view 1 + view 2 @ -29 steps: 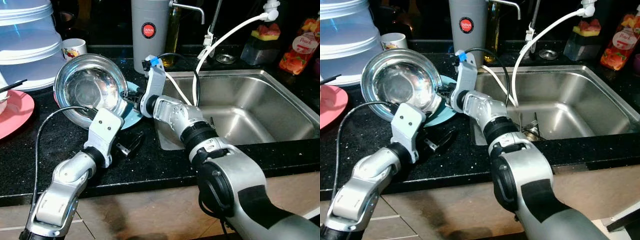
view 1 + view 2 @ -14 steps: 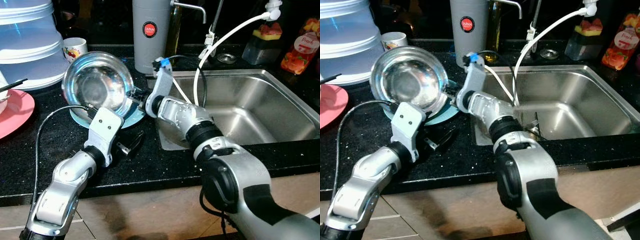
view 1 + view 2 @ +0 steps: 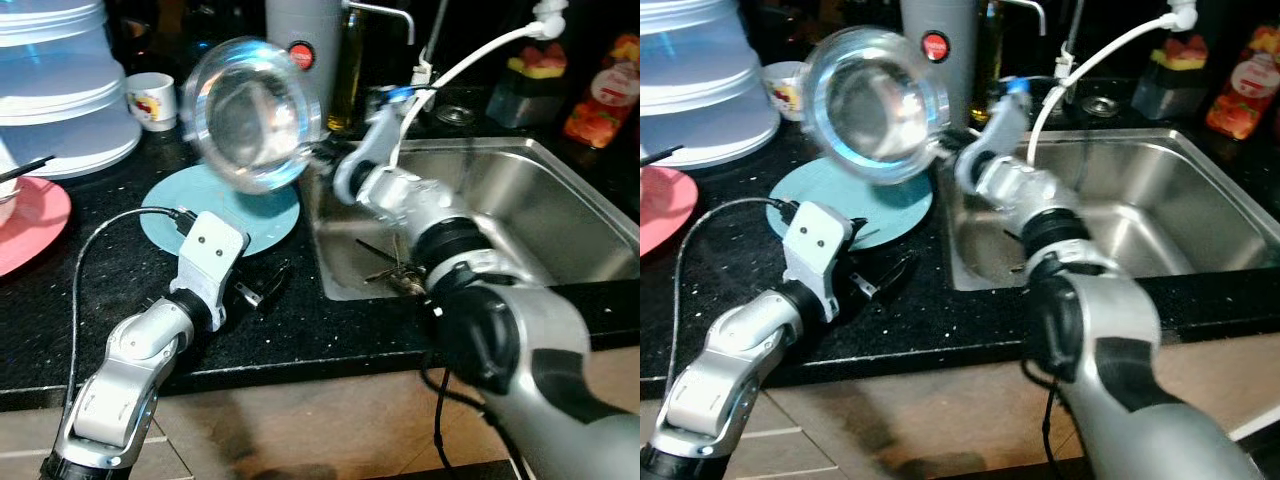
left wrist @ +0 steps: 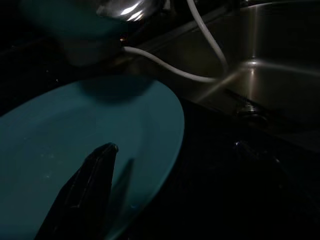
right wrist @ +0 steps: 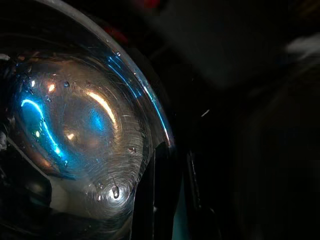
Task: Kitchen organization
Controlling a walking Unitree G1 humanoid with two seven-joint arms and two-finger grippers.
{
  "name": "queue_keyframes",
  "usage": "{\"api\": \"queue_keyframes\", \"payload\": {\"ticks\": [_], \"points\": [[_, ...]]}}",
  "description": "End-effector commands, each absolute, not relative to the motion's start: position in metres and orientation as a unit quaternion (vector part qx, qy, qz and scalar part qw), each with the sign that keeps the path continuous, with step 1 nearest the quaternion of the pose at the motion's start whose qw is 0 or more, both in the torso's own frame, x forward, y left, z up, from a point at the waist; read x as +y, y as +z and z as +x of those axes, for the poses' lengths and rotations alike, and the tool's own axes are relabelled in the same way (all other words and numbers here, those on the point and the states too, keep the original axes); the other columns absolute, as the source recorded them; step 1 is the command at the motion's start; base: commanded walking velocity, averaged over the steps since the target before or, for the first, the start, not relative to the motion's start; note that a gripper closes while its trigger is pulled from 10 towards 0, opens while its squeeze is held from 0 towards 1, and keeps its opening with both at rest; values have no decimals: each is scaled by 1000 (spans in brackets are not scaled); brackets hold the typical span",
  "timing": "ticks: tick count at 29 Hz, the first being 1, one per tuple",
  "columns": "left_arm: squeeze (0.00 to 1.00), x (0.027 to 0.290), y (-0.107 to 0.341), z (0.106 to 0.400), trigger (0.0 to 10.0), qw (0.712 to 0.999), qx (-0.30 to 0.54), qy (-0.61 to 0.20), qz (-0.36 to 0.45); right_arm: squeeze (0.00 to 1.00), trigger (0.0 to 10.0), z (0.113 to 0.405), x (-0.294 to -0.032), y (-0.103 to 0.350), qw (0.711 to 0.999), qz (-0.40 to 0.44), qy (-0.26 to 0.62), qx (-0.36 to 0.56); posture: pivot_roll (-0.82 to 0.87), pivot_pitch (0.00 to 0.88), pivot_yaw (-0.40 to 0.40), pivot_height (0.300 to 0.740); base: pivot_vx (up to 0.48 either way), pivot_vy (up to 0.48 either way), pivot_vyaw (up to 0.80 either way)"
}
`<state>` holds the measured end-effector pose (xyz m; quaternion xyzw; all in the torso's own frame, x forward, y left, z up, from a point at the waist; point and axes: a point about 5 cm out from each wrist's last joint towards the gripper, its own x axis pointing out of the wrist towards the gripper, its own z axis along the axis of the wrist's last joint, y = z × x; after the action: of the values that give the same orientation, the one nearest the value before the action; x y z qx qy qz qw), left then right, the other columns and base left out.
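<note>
**Right gripper holds a steel bowl in the air above the counter**

The right gripper point(image 3: 318, 158) is clamped on the rim of a shiny steel bowl point(image 3: 248, 112), its black fingers point(image 5: 160, 200) closed over the edge. The bowl is lifted clear of the black counter point(image 3: 120, 290) and tipped on its side, its open face turned toward the camera (blurred in both head views). It hangs above and just behind a round teal plate point(image 3: 225, 210), which lies flat on the counter beside the steel sink point(image 3: 560, 200). Some cutlery point(image 3: 392, 272) lies in the near corner of the sink.

The left gripper point(image 3: 262, 287) rests low on the counter just in front of the plate, holding nothing; its two black fingers point(image 4: 90, 185) stand apart, one over the plate's near edge.

Behind the bowl stand a grey canister point(image 3: 300, 40) with a red label and a small white cup point(image 3: 152, 100). A pink plate point(image 3: 30, 225) sits at the far left, and a white hose point(image 3: 470, 60) curves over the sink.
</note>
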<state>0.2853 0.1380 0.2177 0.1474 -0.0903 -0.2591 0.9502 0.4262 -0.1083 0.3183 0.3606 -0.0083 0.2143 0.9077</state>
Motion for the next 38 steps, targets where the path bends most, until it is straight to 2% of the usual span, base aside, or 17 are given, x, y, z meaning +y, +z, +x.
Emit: {"api": "queue_keyframes", "payload": {"ticks": [1,5,7,8,10,12,14,19,27,33,34,36,37,38], "points": [[0,135,215,286,10000,948,-84,-270,145,0,0,426,-125,335,913,355,194,-53,71,103,-20,740,0,0,0],[0,133,215,287,10000,946,-85,-276,146,0,0,426,-145,340,934,304,169,-75,71,103,-21,740,0,0,0],[0,131,216,287,10000,944,-87,-284,144,0,0,425,-167,341,956,245,138,-88,68,103,-19,740,0,0,0],[0,131,216,287,10000,944,-87,-284,144,0,0,425,-167,341,956,245,138,-88,68,103,-19,740,0,0,0],[0,127,217,286,10000,940,-89,-301,136,0,0,424,-186,339,973,186,103,-91,66,103,-18,740,0,0,0],[0,127,217,286,10000,940,-89,-301,136,0,0,424,-186,339,973,186,103,-91,66,103,-18,740,0,0,0],[0,115,219,279,10000,922,-95,-356,122,0,0,422,-205,333,987,119,64,-83,61,102,-13,740,0,0,0],[0,102,221,271,10000,899,-99,-413,111,0,0,419,-223,324,996,57,27,-66,59,101,-13,740,0,0,0],[0,101,223,273,10000,898,-101,-415,109,0,0,415,-248,311,997,-66,-37,-33,55,93,-16,740,0,0,0],[0,103,221,274,10000,899,-94,-413,114,0,0,416,-244,298,990,-136,-22,-2,53,85,-15,740,0,0,0],[0,105,220,275,10000,900,-90,-410,117,0,4510,417,-236,287,986,-166,0,18,54,78,-17,740,0,0,0],[0,105,220,276,10000,900,-90,-410,118,0,4510,418,-231,281,983,-179,13,29,55,75,-18,740,0,0,0],[0,105,220,276,10000,900,-90,-410,118,0,6902,419,-227,275,981,-186,23,38,55,75,-18,740,0,0,0],[0,105,220,276,10000,900,-91,-410,118,0,10000,419,-223,268,980,-193,33,47,55,75,-18,740,0,0,0]]}}
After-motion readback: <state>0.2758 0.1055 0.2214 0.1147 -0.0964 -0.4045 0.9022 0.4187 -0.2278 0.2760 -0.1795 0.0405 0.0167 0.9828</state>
